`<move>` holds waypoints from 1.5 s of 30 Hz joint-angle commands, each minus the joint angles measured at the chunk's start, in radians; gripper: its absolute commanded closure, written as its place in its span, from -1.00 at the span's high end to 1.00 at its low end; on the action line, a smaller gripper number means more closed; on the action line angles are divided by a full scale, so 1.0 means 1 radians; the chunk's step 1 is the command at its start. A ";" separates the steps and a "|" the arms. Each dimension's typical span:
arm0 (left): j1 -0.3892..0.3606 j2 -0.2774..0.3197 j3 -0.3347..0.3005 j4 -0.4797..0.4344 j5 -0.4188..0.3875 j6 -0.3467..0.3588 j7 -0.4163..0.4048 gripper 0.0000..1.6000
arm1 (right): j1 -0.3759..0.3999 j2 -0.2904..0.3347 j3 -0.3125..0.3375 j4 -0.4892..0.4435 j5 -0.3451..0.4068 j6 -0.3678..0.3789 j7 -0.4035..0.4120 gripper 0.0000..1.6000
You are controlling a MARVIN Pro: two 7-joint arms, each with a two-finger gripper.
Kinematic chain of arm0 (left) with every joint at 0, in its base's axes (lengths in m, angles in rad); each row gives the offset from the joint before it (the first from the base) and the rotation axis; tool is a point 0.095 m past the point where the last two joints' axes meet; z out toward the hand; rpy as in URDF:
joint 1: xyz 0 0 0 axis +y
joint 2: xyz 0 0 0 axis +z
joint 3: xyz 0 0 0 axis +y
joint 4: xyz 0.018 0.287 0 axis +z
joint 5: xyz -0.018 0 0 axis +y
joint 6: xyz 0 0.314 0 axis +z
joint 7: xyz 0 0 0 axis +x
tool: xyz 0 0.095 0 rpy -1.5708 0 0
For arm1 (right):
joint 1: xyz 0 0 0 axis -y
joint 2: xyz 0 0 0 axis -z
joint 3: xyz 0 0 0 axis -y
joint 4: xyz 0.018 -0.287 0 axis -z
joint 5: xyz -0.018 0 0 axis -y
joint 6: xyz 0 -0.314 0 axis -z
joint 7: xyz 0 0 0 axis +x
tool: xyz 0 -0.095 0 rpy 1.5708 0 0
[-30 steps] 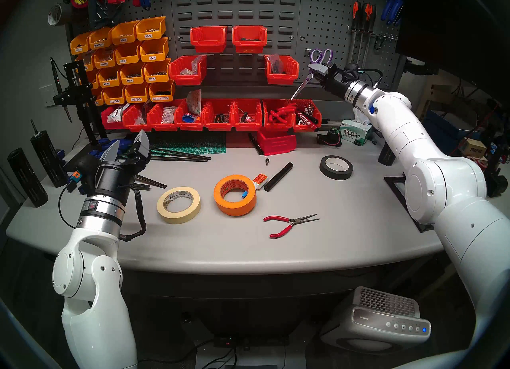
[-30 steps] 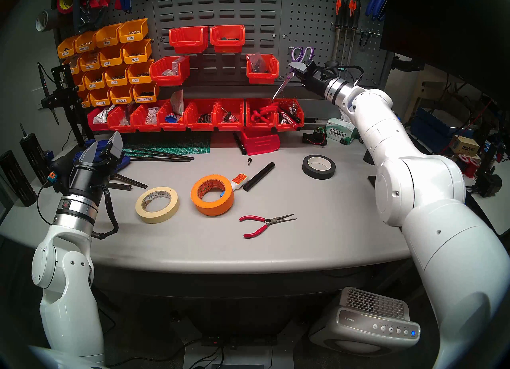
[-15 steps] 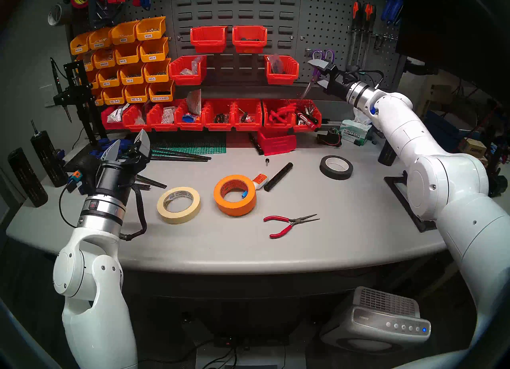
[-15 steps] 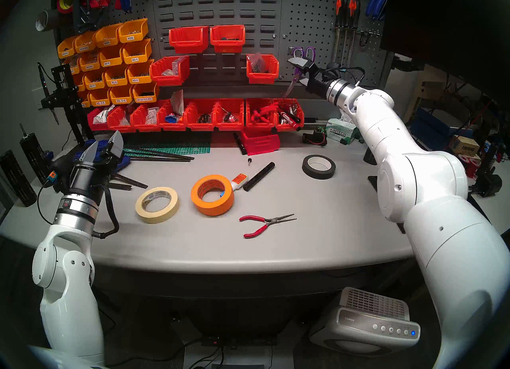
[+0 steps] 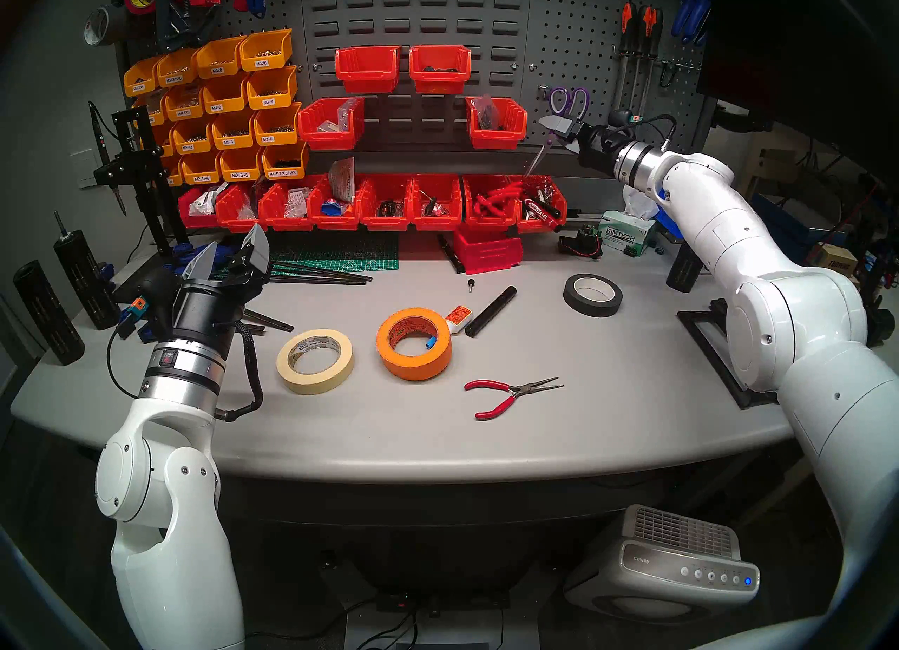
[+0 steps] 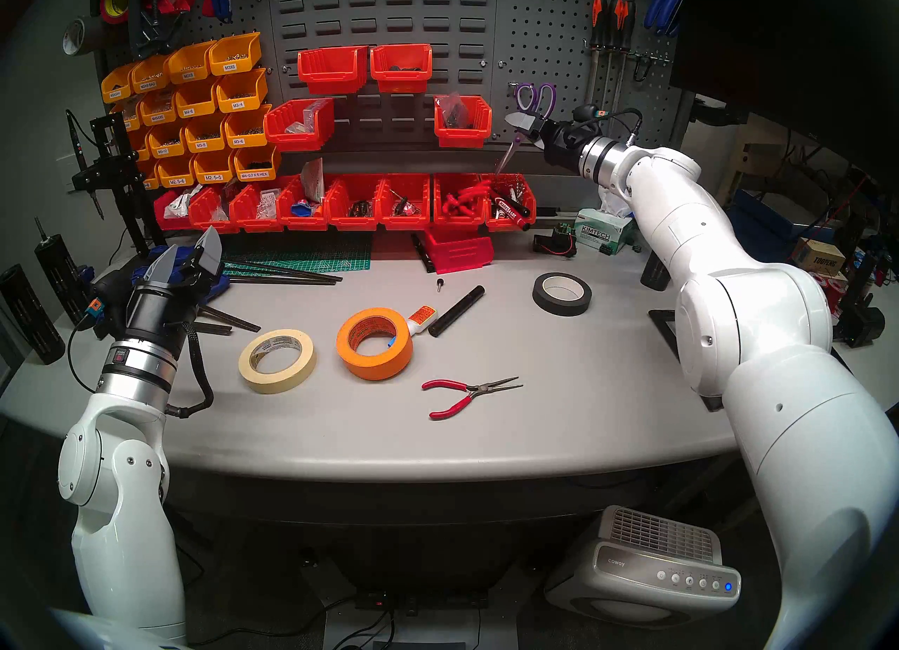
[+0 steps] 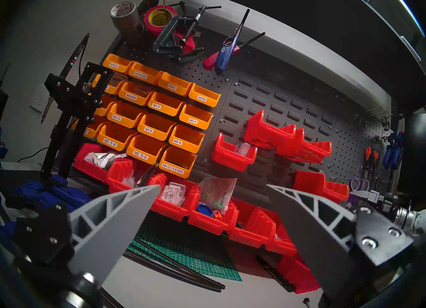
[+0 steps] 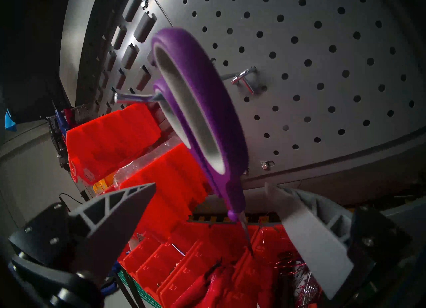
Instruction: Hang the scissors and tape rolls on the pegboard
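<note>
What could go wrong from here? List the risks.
1. The scissors hang from a pegboard hook by one handle loop, and the open right end effector sits on either side of them. Pulling back crookedly could catch them and lift them off.
2. The blades look blurred, so they may be swinging and could slip off.
3. The orange tape roll and the cream tape roll lie flat on the table, which may make them awkward to grip.

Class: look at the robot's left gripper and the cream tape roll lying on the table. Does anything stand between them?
Nothing visible does. The left gripper hangs open above the table's left side, and the grey tabletop toward the cream tape roll is bare; the black rods lie behind that path.
</note>
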 commanded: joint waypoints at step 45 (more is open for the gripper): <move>-0.030 0.015 0.044 -0.005 0.000 -0.010 -0.002 1.00 | -0.385 0.268 0.019 -0.623 -0.072 -0.264 0.167 1.00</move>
